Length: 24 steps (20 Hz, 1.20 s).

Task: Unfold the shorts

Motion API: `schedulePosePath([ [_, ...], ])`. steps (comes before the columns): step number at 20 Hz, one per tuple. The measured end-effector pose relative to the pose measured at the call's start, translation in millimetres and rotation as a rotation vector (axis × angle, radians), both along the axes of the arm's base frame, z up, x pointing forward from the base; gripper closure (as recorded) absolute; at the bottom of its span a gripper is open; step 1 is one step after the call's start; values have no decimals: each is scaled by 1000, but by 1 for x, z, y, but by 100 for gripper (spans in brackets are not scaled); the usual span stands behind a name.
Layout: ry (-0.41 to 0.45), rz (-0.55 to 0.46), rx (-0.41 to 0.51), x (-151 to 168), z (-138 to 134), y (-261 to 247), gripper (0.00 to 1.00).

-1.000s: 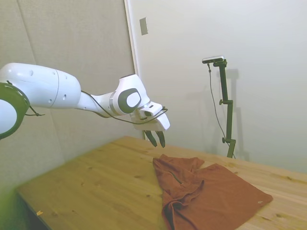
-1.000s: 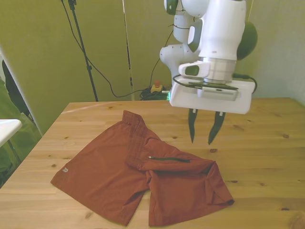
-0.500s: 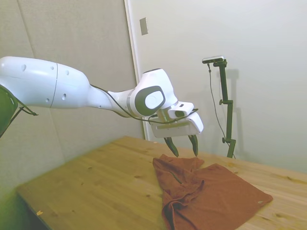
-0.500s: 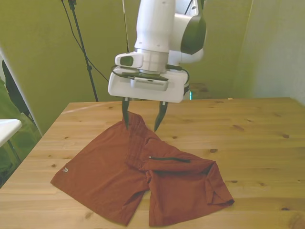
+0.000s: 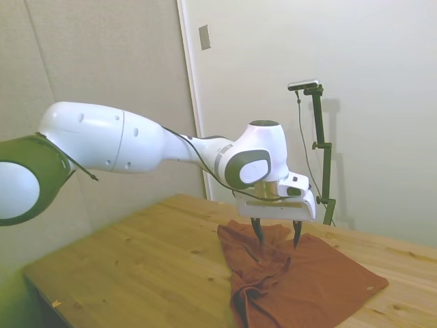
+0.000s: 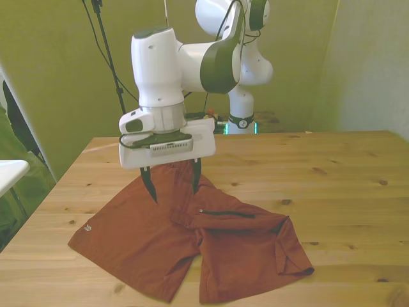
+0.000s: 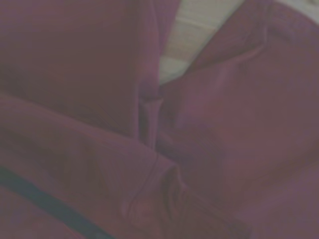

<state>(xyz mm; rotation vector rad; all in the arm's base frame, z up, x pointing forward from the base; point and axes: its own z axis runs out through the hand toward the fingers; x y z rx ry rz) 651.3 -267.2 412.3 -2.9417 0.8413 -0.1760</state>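
Rust-orange shorts point(image 6: 192, 246) lying on the wooden surface point(image 6: 345, 192), toward the front view's left and near the front edge. One leg spread flat to the front view's left, with a small pale mark close to its outer corner. Other leg toward the front view's right, covered partly by a flap folded over it; a thin dark line point(image 6: 227, 213) running along that flap. Waistband part bunched and wrinkled at the far side, under the arm. In the wrist view only blurred folds of the shorts point(image 7: 224, 134), one dark band point(image 7: 45, 201), and a small bare patch of the surface point(image 7: 187, 45).

Pincer point(image 6: 171, 181) just above the waistband part, pointing down, fingers apart, nothing between them; contact of the fingertips with the cloth not clear. Seen from the side, pincer point(image 5: 276, 233) over the crumpled far end of the shorts point(image 5: 307, 280).

Wide bare wood on the front view's right and behind the cloth; little room between the lower hems and the front edge.
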Motion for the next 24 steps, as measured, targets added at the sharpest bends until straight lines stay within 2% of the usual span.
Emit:
schedulePosePath([
  [6,16,16,29,5,-23,-13,0],
  [7,18,19,33,5,-25,-15,100],
  [13,32,23,46,7,-40,-14,100],
  [24,23,48,56,22,-48,0,100],
])
